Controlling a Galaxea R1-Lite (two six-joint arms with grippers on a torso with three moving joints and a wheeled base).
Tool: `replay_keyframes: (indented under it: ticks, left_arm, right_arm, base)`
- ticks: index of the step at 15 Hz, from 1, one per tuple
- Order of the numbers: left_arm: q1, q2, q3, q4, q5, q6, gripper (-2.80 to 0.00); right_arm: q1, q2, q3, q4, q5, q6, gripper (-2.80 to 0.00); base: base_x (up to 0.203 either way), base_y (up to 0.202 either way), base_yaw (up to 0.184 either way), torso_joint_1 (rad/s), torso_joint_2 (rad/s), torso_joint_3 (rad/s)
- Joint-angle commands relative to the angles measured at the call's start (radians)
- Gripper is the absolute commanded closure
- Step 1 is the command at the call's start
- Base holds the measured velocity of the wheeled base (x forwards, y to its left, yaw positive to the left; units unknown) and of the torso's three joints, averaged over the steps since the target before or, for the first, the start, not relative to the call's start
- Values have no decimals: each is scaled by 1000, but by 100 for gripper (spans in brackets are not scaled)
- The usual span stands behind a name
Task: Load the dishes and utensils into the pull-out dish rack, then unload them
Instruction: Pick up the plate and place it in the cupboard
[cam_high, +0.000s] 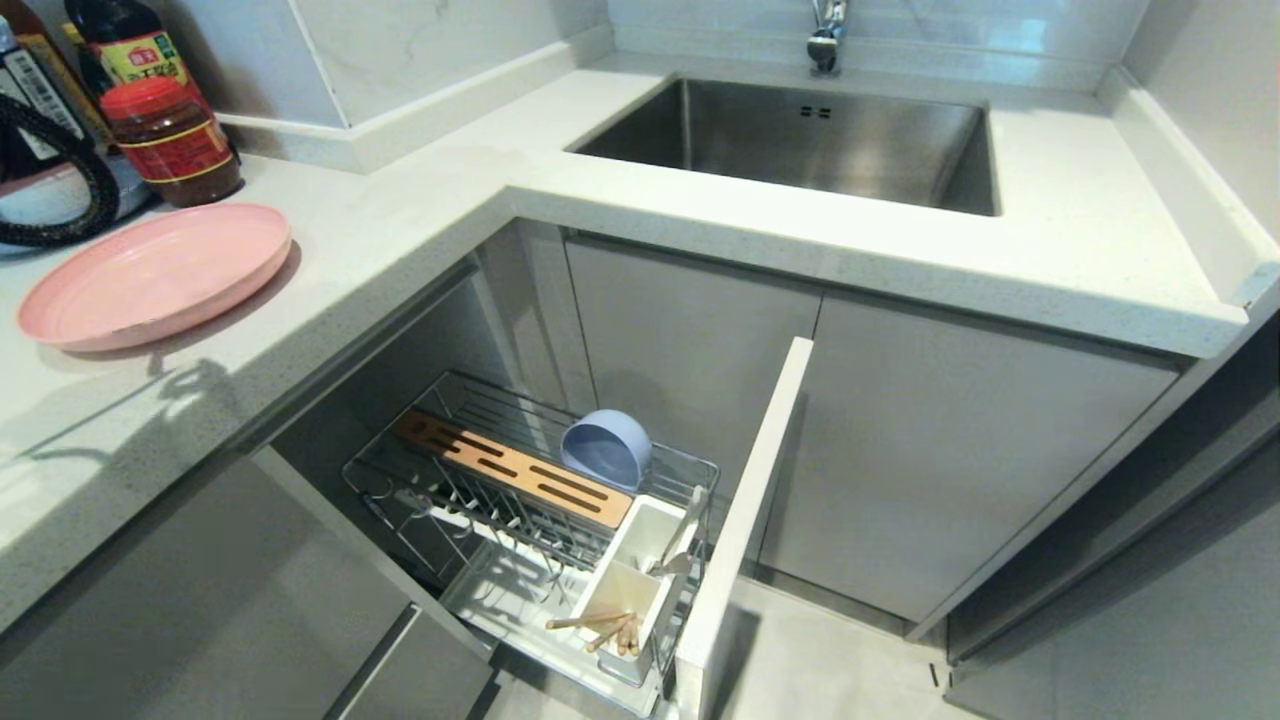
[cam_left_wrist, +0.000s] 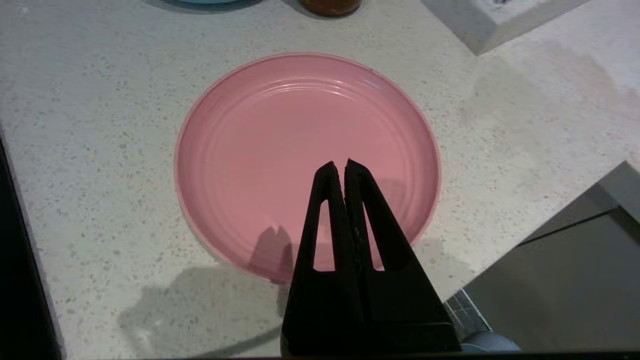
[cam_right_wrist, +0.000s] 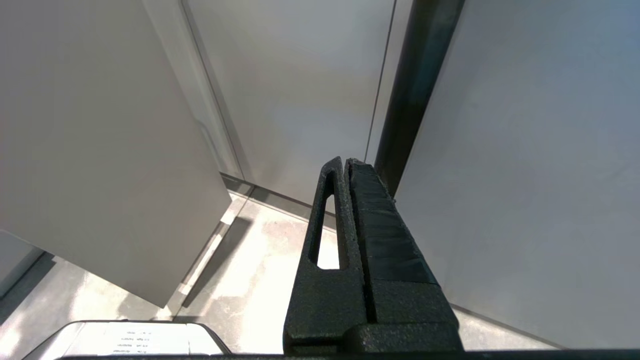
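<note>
My left gripper (cam_left_wrist: 344, 165) hangs over the pink plate (cam_left_wrist: 305, 155), its black tapered fingers pressed together with nothing between them. The plate lies flat just under and ahead of the tips: round, matte, faint concentric rings inside a low raised rim. It rests on the speckled pale stone countertop (cam_left_wrist: 100, 150), with bare stone on every side of it; the counter edge drops away close behind my fingers. Beyond the plate stands a red-lidded sauce jar (cam_high: 170, 140).

Well below the counter the pull-out dish rack (cam_high: 530, 500) is drawn out: chrome wire, upright dividers, a slotted wooden strip across the top. The blue-grey bowl (cam_high: 605, 450) sits tipped on its side at the far end. The white utensil box (cam_high: 630, 575) holds the wooden chopsticks (cam_high: 600, 625) lying slantwise in the near compartment, and a metal utensil (cam_high: 680, 550) leans in the next one; I cannot tell spoon from fork.

My right gripper (cam_right_wrist: 345, 162) is parked low beside smooth grey cabinet panels (cam_right_wrist: 525, 150), fingers pressed together, empty.
</note>
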Motion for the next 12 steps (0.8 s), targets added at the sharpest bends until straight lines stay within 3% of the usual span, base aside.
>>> replay_keyframes:
  ticks: [1, 3, 6, 7, 12]
  left_arm:
    - [32, 34, -23, 14, -9, 3, 0]
    - [47, 68, -75, 105, -92, -1, 0]
    - [89, 101, -149, 195, -337, -4, 0]
    - [99, 126, -163, 205, -367, -3, 0]
    - [104, 195, -177, 203, -315, -5, 0]
  right_arm:
    - [0, 0, 0, 0, 0, 0, 0]
    - [0, 0, 0, 0, 0, 0, 0]
    - [0, 0, 0, 0, 0, 0, 0]
    - [0, 0, 0, 0, 0, 0, 0]
    - [0, 0, 0, 0, 0, 0, 0]
  base:
    - [0, 0, 0, 0, 0, 0]
    - [0, 0, 0, 0, 0, 0]
    - [0, 0, 0, 0, 0, 0]
    - [0, 0, 0, 0, 0, 0]
    - [0, 0, 0, 0, 0, 0]
